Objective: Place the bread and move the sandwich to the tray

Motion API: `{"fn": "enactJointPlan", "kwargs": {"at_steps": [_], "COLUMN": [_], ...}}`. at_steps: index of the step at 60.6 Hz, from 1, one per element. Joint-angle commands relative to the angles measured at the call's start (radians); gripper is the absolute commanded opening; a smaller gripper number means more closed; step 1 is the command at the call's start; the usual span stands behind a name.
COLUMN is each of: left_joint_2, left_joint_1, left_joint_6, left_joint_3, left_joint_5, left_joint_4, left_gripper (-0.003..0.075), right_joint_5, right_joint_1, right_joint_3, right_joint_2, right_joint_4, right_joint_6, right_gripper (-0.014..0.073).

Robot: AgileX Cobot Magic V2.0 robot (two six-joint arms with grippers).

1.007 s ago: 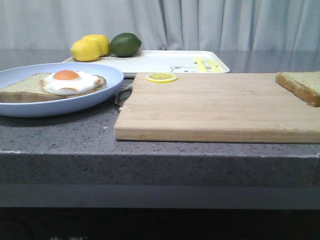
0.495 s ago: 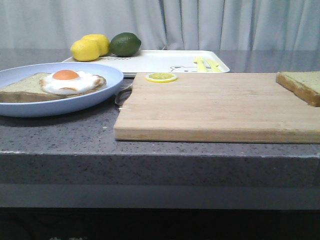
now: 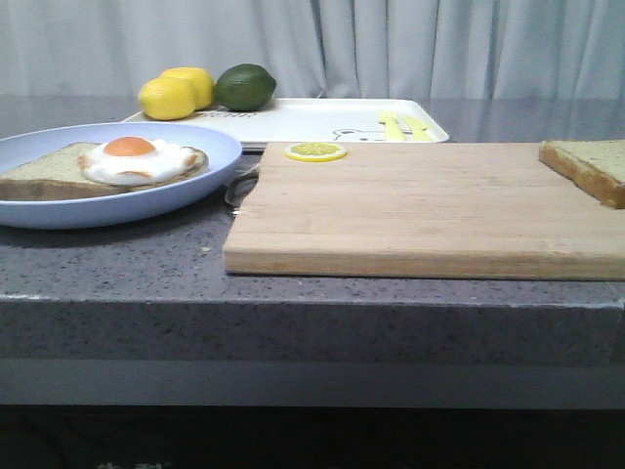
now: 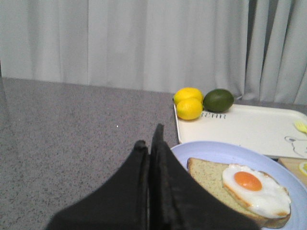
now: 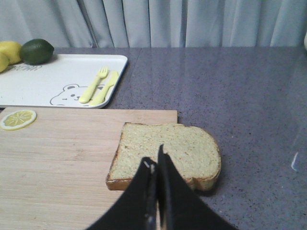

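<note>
The place looked like a staged kitchen set in a lab or studio rather than a lived-in home. A dark grey speckled stone table (image 3: pixel 117 264) carried breakfast things: a wooden cutting board (image 3: pixel 420 210) with a lemon slice (image 3: pixel 314 151), a pale-blue plate (image 3: pixel 195 147) with egg-topped bread, and a white tray (image 3: pixel 312 119) printed with a bear face and bearing a yellow toy fork and knife (image 5: pixel 98 87). Two lemons (image 3: pixel 176 93) and an avocado (image 3: pixel 244 86) sat at the tray's far corner. Plain grey curtains (image 3: pixel 410 44) closed off the whole background, hiding any walls or appliances
</note>
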Motion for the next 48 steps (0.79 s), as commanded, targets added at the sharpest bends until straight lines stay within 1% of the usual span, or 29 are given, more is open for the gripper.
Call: {"fn": "enactJointPlan", "kwargs": {"at_steps": [1, 6, 8, 10, 13, 16, 17, 19, 20, 21, 22, 23, 24, 26, 27, 29, 32, 36, 40, 48], "left_joint_2": [0.086, 0.127, 0.130, 0.132, 0.134, 0.134, 0.134, 0.134, 0.134, 0.134, 0.134, 0.134, 0.134, 0.134, 0.134, 0.134, 0.134, 0.134, 0.134, 0.134], "left_joint_1": [0.000, 0.000, 0.000, 0.000, 0.000, 0.000, 0.000, 0.000, 0.000, 0.000, 0.000, 0.000, 0.000, 0.000, 0.000, 0.000, 0.000, 0.000, 0.000, 0.000], "left_joint_6": [-0.008, -0.008, -0.008, -0.008, -0.008, -0.008, -0.008, -0.008, -0.008, -0.008, -0.008, -0.008, -0.008, -0.008, -0.008, -0.008, -0.008, -0.008, -0.008, -0.008], "left_joint_3": [-0.060, -0.069, -0.069, -0.069, -0.069, -0.069, -0.069, -0.069, -0.069, -0.069, -0.069, -0.069, -0.069, -0.069, -0.069, -0.069, -0.069, -0.069, -0.069, -0.069], "left_joint_5": [-0.063, -0.076, -0.080, -0.085, -0.089, -0.089, -0.089, -0.089, -0.089, -0.089, -0.089, -0.089, -0.089, -0.091, -0.091, -0.091, -0.091, -0.091, -0.089, -0.084], "left_joint_4": [0.009, 0.009, 0.009, 0.009, 0.012, 0.014, 0.016, 0.018, 0.018, 0.018, 0.018, 0.018, 0.018, 0.018, 0.018, 0.018, 0.018, 0.018, 0.018, 0.018], "left_gripper": [-0.0019, -0.0019, -0.0018, -0.0016, 0.0005, 0.0065, 0.0104, 0.0167, 0.0223, 0.0262, 0.0325, 0.0367, 0.0447, 0.0530, 0.0557, 0.0608, 0.0643, 0.0640, 0.0640, 0.0640], "right_joint_5": [-0.073, -0.088, -0.088, -0.087, -0.087, -0.086, -0.085, -0.084, -0.081, -0.080, -0.080, -0.080, -0.082, -0.085, -0.087, -0.092, -0.094, -0.088, -0.032, 0.075], "right_joint_1": [-0.005, -0.005, -0.005, -0.005, -0.005, -0.005, -0.005, -0.005, -0.005, -0.005, -0.005, -0.005, -0.005, -0.005, -0.005, -0.005, -0.005, -0.005, -0.006, -0.008], "right_joint_3": [-0.053, -0.053, -0.053, -0.053, -0.053, -0.053, -0.053, -0.053, -0.053, -0.053, -0.053, -0.052, -0.050, -0.048, -0.046, -0.045, -0.045, -0.053, -0.091, -0.222], "right_joint_2": [0.070, 0.084, 0.084, 0.083, 0.083, 0.083, 0.083, 0.083, 0.083, 0.083, 0.083, 0.083, 0.083, 0.083, 0.083, 0.083, 0.084, 0.094, 0.140, 0.314], "right_joint_4": [0.004, 0.004, 0.004, 0.004, 0.004, 0.004, 0.004, 0.004, 0.004, 0.004, 0.004, 0.004, 0.004, 0.004, 0.004, 0.004, 0.004, 0.004, 0.001, -0.014], "right_joint_6": [-0.002, -0.002, -0.002, -0.002, -0.002, -0.002, -0.002, -0.002, -0.002, -0.002, -0.002, -0.002, -0.002, -0.002, -0.002, -0.002, -0.002, -0.002, -0.002, -0.002], "right_gripper": [-0.0058, -0.0050, -0.0034, -0.0001, 0.0087, 0.0196, 0.0247, 0.0318, 0.0370, 0.0402, 0.0449, 0.0477, 0.0515, 0.0566, 0.0589, 0.0616, 0.0627, 0.0622, 0.0622, 0.0622]}}
